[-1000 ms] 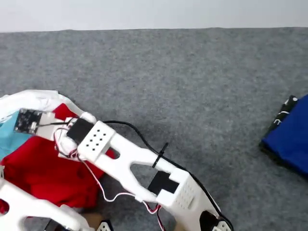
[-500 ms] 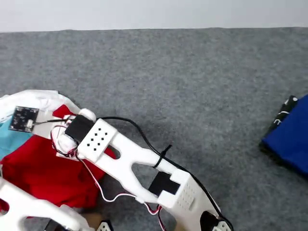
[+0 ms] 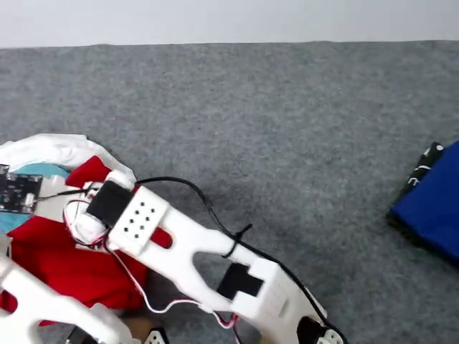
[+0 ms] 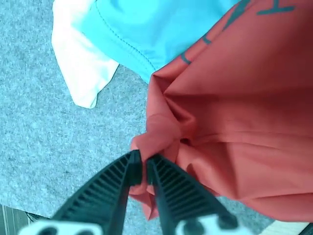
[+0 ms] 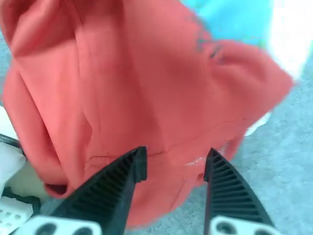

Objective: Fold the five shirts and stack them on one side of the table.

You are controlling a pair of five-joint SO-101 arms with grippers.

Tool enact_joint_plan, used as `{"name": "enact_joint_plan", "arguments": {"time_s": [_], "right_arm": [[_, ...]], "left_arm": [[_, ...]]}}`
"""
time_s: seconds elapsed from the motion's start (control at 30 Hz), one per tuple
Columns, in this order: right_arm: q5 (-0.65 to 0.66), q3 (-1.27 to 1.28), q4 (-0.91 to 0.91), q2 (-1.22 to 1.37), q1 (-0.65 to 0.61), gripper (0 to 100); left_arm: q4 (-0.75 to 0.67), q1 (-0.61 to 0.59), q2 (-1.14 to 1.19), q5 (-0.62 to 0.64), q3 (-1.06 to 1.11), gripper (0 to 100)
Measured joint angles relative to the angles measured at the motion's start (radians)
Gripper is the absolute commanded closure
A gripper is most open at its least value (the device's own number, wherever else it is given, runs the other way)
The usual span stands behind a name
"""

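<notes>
Where the grey table (image 3: 287, 122) meets the left edge of the high view, three shirts lie in a loose pile: one white shirt (image 3: 54, 149), one turquoise shirt (image 4: 161, 29) and one red shirt (image 3: 72, 261) on top, with two white arms over them. The left gripper (image 4: 142, 167) has its fingers pinched together on a bunched fold at the red shirt's edge, while the right gripper (image 5: 175, 155) hangs over the same shirt with its fingers apart. Far right, well apart from the pile, one blue shirt (image 3: 434, 204) lies flat, a black item (image 3: 424, 163) showing under its edge.
</notes>
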Motion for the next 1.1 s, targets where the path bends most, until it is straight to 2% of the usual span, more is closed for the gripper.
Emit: {"name": "enact_joint_plan", "arguments": {"time_s": [0.3, 0.53, 0.7, 0.9, 1.1], "right_arm": [[0.0, 0.0, -0.104, 0.144, 0.012, 80.1], [0.017, 0.0, -0.112, 0.175, 0.063, 99.1], [0.109, 0.0, -0.112, 0.176, 0.106, 98.8], [0.161, -0.031, -0.084, 0.175, 0.167, 98.8], [0.201, -0.155, 0.025, 0.118, 0.219, 98.8]], "left_arm": [[0.0, 0.0, 0.0, 0.0, 0.0, 100], [-0.034, 0.0, 0.0, 0.0, 0.048, 100], [-0.041, 0.0, 0.0, 0.0, 0.051, 100], [-0.044, 0.0, 0.0, 0.0, 0.051, 100], [-0.044, 0.054, 0.0, 0.032, -0.084, 100]]}}
